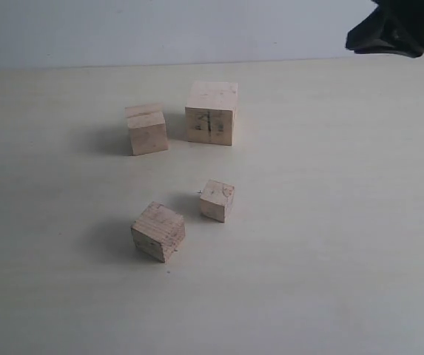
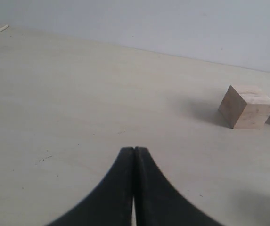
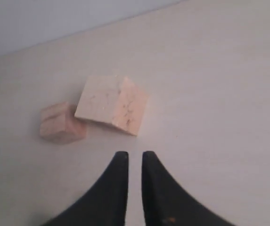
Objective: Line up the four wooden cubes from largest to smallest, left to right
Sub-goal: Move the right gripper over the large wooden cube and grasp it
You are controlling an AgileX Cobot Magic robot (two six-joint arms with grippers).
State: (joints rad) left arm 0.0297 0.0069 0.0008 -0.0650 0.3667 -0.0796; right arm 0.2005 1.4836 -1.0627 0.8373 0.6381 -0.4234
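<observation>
The left gripper and right gripper are showing black fingers curving to narrow tips. A black arm part is looking creased.

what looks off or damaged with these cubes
The largest cube has dark smudges on its front face. The cube left of it seems to have a stepped, uneven top. The nearest cube sits turned corner-on, askew to the back pair. Nothing looks spilled or broken.
</observation>
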